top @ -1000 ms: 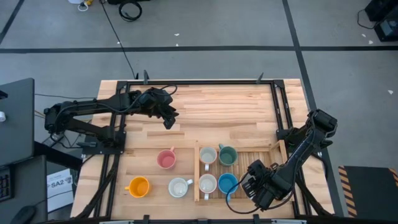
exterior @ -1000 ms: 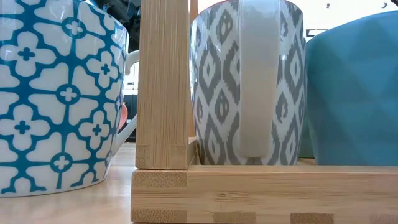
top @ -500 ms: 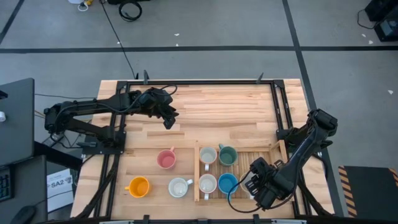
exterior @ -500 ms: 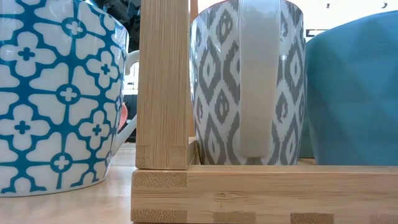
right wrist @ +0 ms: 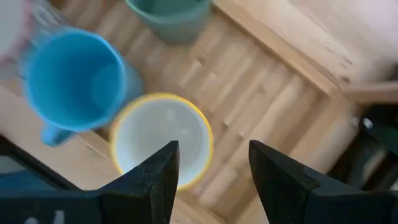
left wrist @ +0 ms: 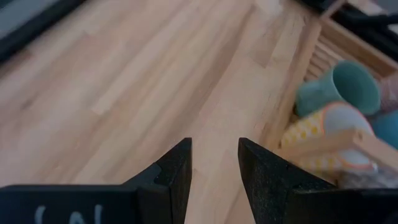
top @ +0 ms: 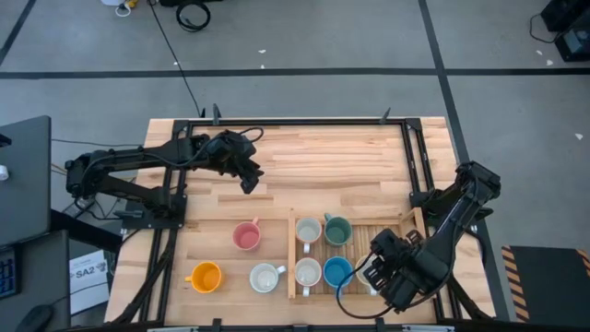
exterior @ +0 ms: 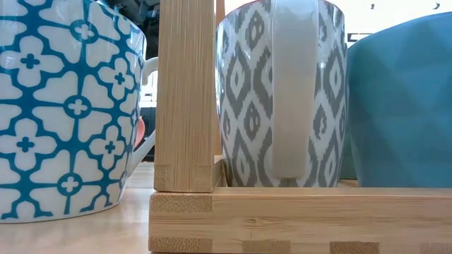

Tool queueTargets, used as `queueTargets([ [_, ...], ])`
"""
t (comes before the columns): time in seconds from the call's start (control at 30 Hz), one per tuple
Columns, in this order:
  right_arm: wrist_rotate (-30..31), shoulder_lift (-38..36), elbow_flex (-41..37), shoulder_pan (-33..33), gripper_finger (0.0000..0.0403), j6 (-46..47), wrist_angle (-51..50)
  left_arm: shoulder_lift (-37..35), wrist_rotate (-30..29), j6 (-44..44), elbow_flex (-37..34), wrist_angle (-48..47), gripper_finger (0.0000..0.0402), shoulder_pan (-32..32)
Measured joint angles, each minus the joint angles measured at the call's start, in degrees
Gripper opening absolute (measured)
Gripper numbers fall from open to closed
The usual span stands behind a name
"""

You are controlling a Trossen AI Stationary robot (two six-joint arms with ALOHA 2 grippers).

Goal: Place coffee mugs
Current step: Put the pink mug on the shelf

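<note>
A slatted wooden tray [top: 387, 228] sits at the near right of the wooden surface [top: 323, 166] and serves as the landmark here. Inside it, the high view shows four mugs in a two-by-two block at its left end: a white mug [top: 308, 231] and a dark green mug [top: 337, 230] in the far row, a grey-patterned white mug [top: 307, 272] and a blue mug [top: 337, 271] in the near row.

The right end effector [top: 376, 274] hangs over the tray just right of the blue mug, its fingers spread apart. Its wrist camera looks down between them onto a yellow-rimmed white mug [right wrist: 163, 140] standing on the tray slats beside the blue mug; the arm covers this mug from above, and the fingers appear clear of it, though that is hard to be sure of.

Outside the tray, to its left, stand a pink mug [top: 245, 236], a white mug with blue pattern [top: 265, 277] just beside the tray's left wall, and an orange mug [top: 205, 277] farthest left.

The left end effector [top: 249, 177] hovers over bare wood well beyond the tray's far left corner, fingers parted, holding nothing.
</note>
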Motion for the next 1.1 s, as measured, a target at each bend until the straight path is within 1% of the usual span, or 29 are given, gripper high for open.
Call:
queueTargets([
  [0.23, 6.01, 0.0, 2.12, -2.28, 0.02, -4.63, 0.38, 0.0, 6.48, 0.0, 0.0, -7.4, 0.0137, 0.0],
  [0.4, 7.4, 0.0, 2.11, -4.85, 0.02, -10.86, 1.49, -0.02, 12.06, -0.23, -0.02, -14.04, 0.0137, -0.61],
  [0.5, 7.43, 0.0, 2.11, -6.46, 0.02, -14.63, 2.29, -0.02, 12.83, -0.35, -0.02, -17.2, 0.0137, -2.69],
  [0.6, 7.41, 0.0, 2.12, -7.9, 0.02, -17.91, 3.25, -0.02, 13.0, -0.41, -0.02, -18.3, 0.0137, -5.91],
  [0.7, 7.39, 0.0, 2.1, -9.07, 0.02, -20.6, 4.29, -0.02, 12.92, -0.62, -0.02, -18.13, 0.0137, -9.96],
  [0.8, 7.4, 0.0, 2.11, -10.05, 0.02, -23.18, 5.45, -0.02, 11.42, -0.74, -0.02, -18.06, 0.0137, -14.26],
  [0.97, 7.37, 0.0, 2.12, -10.92, 0.02, -26.44, 7.2, -0.02, 4.49, -4.13, -0.02, -18.08, 0.0137, -20.66],
  [1.1, 7.35, 0.0, 2.11, -11.12, 0.02, -28.15, 8.72, -0.02, 0.21, -6.92, -0.02, -18.09, 0.0137, -24.29],
])
